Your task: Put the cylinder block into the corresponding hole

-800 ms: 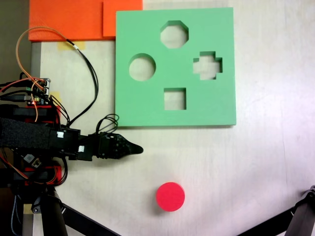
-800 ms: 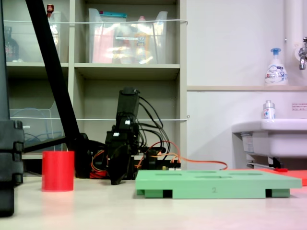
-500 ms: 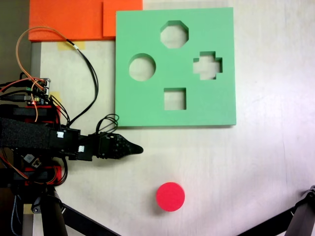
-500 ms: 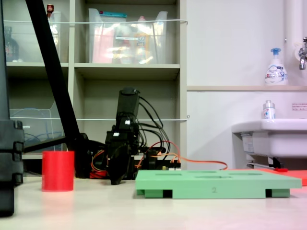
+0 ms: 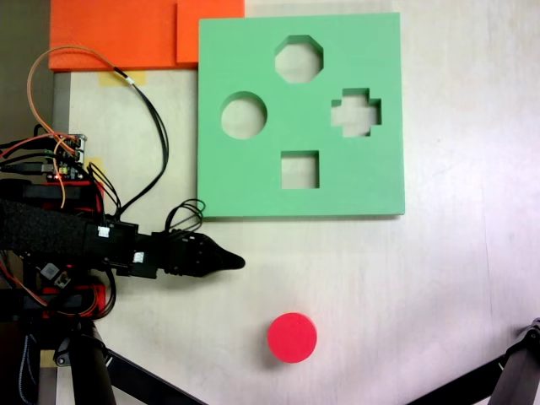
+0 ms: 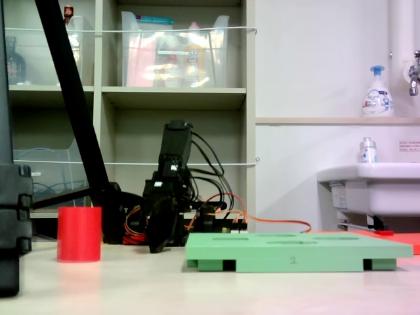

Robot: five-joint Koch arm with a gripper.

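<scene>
1. Nearest the lower edge of the worktop [image 5: 439, 278] in the top-down fixed view stands the short red foam cylinder block [image 5: 292, 337], upright on its flat end, with bare pale surface all around it. In the low side-on fixed view the same block [image 6: 79, 234] stands at the left, well apart from the board.
2. Above and left of the block, the black gripper [image 5: 239, 262] lies low over the worktop and points to the right. Its jaws come together into a single dark tip and hold nothing. It is near the board's lower edge but clear of it, and clear of the block too. In the side-on view the gripper [image 6: 157, 247] hangs tip-down, close to the surface, between the block and the board.
3. Behind the gripper, the black arm [image 5: 59, 236] runs off to the worktop's left edge, with black and orange wires [image 5: 148, 110] looping above it.
4. Further up lies the flat green foam board [image 5: 253, 181], square, with four cutouts: a square one, a cross, an octagon, and on its left side the round circular hole [image 5: 244, 116], which is open with the worktop showing through.
5. At the far left corner, orange foam sheets [image 5: 118, 34] touch the board's upper left edge.
6. In the side-on view, shelving [image 6: 177, 98] with clear bins stands behind the arm, and a white sink [image 6: 367, 187] sits at the right.
</scene>
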